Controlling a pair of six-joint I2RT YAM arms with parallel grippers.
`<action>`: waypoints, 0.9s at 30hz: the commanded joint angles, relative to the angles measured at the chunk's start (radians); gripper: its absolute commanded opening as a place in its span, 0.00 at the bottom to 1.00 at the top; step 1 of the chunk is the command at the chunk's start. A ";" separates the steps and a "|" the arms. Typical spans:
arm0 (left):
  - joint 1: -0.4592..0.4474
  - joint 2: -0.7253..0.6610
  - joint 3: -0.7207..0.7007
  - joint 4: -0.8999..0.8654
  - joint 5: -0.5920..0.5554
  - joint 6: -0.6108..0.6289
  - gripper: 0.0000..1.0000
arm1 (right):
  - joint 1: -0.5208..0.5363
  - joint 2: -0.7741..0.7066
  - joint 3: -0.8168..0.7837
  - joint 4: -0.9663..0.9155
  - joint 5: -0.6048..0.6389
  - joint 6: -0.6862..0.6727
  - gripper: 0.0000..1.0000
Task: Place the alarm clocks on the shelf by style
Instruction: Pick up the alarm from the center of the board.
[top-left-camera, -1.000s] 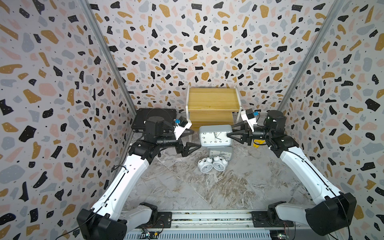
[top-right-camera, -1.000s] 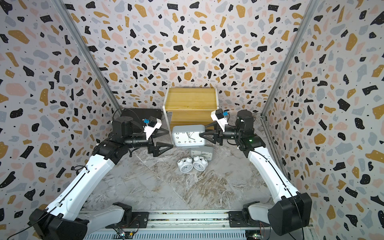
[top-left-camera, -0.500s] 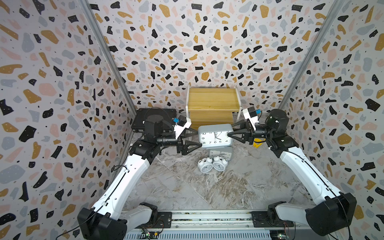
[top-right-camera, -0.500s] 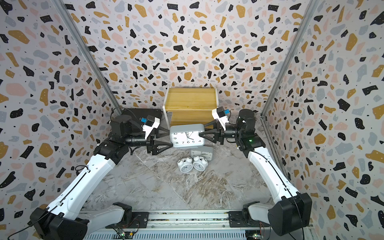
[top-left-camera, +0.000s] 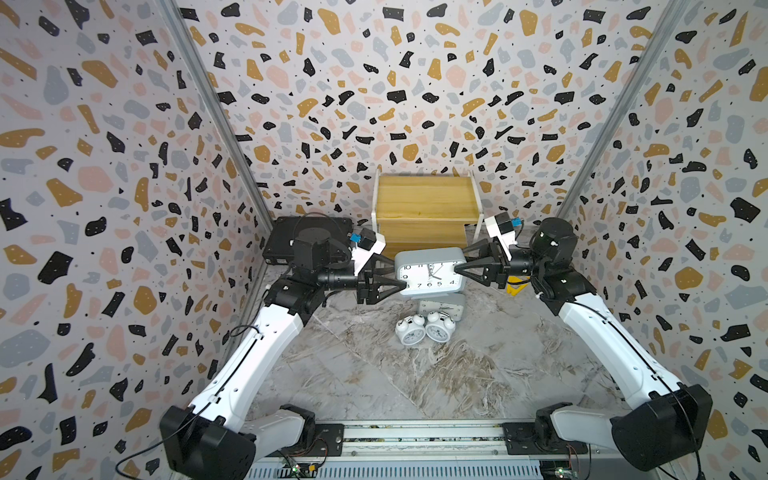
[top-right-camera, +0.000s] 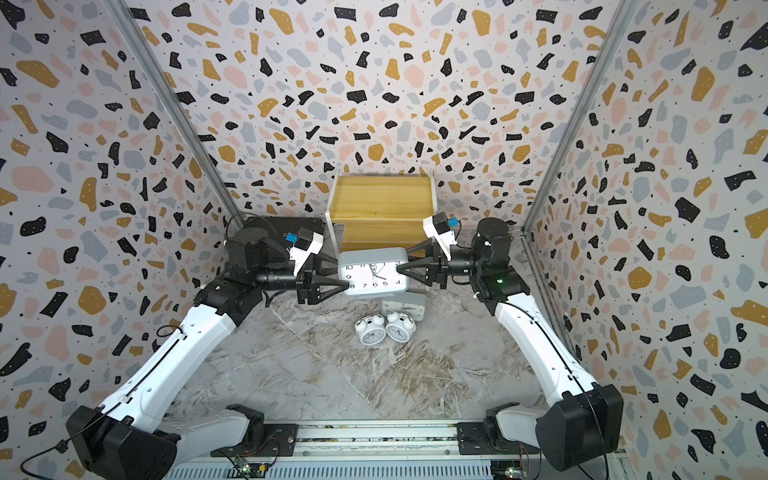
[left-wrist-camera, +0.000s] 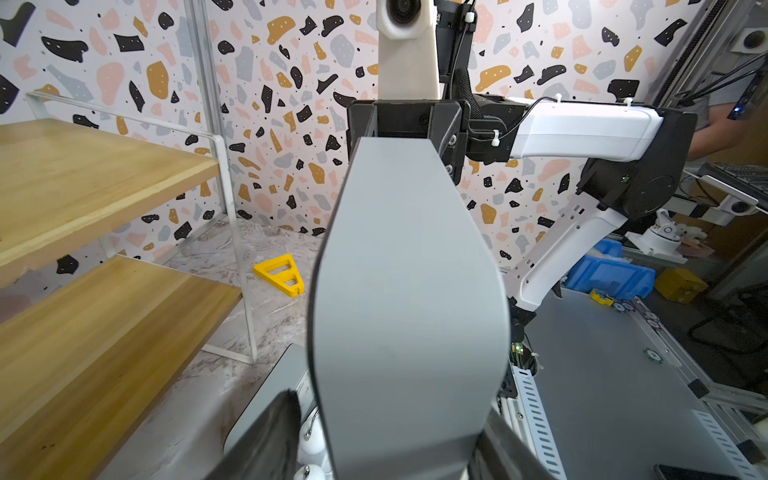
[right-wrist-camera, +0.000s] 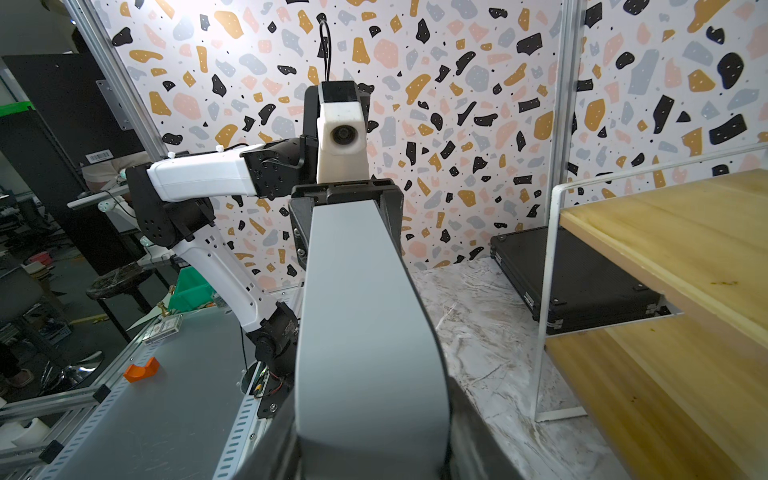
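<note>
Holds the clock (top-left-camera: 430, 272) aloft and upright, one end clamped in the right gripper (top-left-camera: 460, 259), jaws pressed on front and back. Straddles the other end with the left gripper (top-left-camera: 398, 272): jaws apart, a gap showing beside one finger (left-wrist-camera: 270, 436) in the left wrist view, so no grip there yet. Keeps the bare shelf (top-left-camera: 426, 199) just behind both grippers. Leaves the second grey clock (top-left-camera: 446, 306) and the two round clocks (top-left-camera: 409, 332) on the table (top-left-camera: 374, 374), straight below the held one.

Probably calls next for shutting the left jaws, then opening the right ones and a carry onto the shelf by the left gripper alone. Risks, judged from here:

- Twists the clock in the right jaws on an uneven left closure, through a sideways push from the first finger to land.
- Slips out: smooth, curved grey casing, thin bites at the ends only, much weight between. Drops then onto the clocks beneath and may knock the round pair over or send them rolling.
- Strains the hold, or pops it free, on mismatched arm travel, whether pulling apart or squeezing inward.
- Catches the white frame post (left-wrist-camera: 235, 249) beside a gripper, or the edge of the upper board (left-wrist-camera: 83, 174), on going in too wide or too low; may shove the light shelf back.
</note>
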 joint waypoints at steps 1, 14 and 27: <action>-0.010 0.007 0.013 0.048 0.018 -0.006 0.50 | 0.009 -0.007 0.048 0.051 -0.024 0.011 0.17; -0.008 -0.045 0.073 -0.214 -0.167 0.132 0.15 | 0.004 -0.028 0.037 -0.135 0.127 -0.147 0.54; -0.007 -0.085 0.226 -0.671 -0.772 0.226 0.12 | -0.017 -0.146 -0.090 -0.265 0.775 -0.247 0.75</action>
